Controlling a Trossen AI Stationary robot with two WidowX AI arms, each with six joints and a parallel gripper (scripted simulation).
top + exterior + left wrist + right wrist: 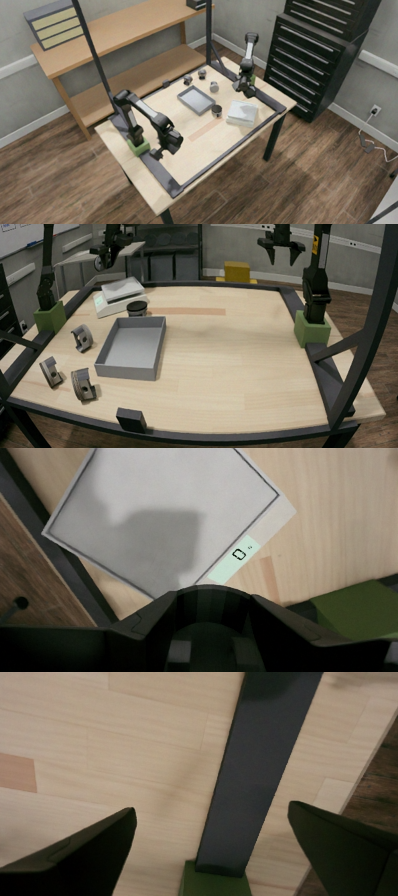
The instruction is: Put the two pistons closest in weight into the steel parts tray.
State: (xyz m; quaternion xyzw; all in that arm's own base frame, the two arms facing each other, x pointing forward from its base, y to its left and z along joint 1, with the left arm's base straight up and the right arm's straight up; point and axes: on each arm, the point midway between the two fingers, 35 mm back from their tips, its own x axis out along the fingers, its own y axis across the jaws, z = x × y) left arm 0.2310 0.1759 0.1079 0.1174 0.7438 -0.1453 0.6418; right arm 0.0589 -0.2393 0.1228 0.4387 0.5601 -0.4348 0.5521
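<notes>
Weighing stage, apparently. The left gripper [245, 89] [107, 260] [213, 600] is closed on a piston [237, 87] [98, 263] [212, 608] above the scale [242, 112] [117, 307] [150, 493] (display at zero); the right gripper [165, 153] [282, 261] [211, 811] stands wide. Four others lie outside the steel parts tray [189, 107] [126, 372] — both placements remain, and weights cannot be told.

smooth, matt pale wood tabletop [202, 156] [232, 363] [345, 493] [125, 737]; shiny metallic piston [84, 386]; smooth, matt grey tray [196, 100] [132, 346].
</notes>
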